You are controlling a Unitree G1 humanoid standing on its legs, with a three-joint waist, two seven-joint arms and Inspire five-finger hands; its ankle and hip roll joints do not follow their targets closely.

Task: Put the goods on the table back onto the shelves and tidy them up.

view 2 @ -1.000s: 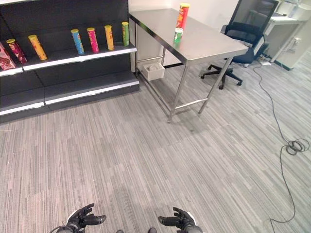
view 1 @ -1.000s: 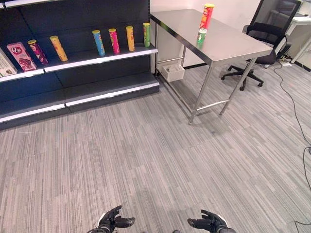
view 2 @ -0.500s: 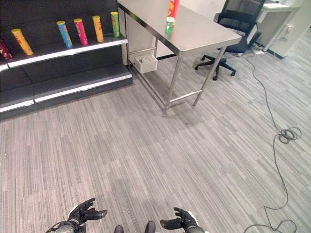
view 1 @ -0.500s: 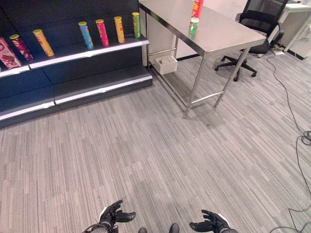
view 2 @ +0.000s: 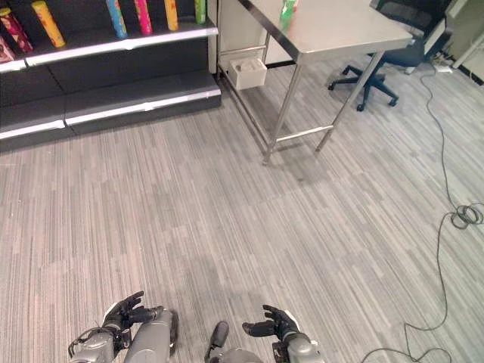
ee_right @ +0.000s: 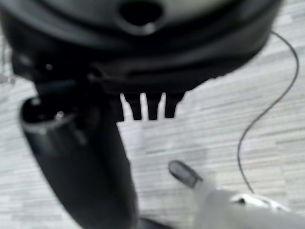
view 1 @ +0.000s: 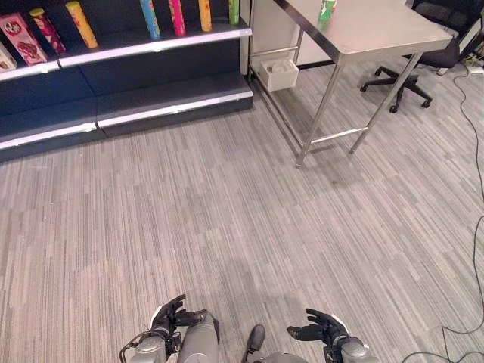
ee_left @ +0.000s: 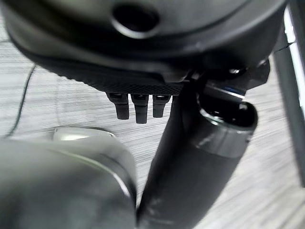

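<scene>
A steel table (view 1: 378, 30) stands on grey striped carpet (view 1: 227, 212), with a green can (view 1: 327, 10) upright near its edge. Just beside it runs a dark shelf unit (view 1: 151, 83). On its upper shelf stand tall tubes: yellow (view 1: 81, 23), blue (view 1: 150, 17), pink (view 1: 177, 15), orange (view 1: 205, 13) and green (view 1: 234, 10), with a maroon tube (view 1: 47, 27) and a pink box (view 1: 20, 36) farther along. A white bin (view 1: 277, 73) sits on the floor under the table.

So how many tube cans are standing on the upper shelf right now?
6 in the left eye view: a maroon can and a yellow can at the left, then blue, pink, orange and green further right. The green one at the shelf end is partly visible; more may be cropped.
</scene>
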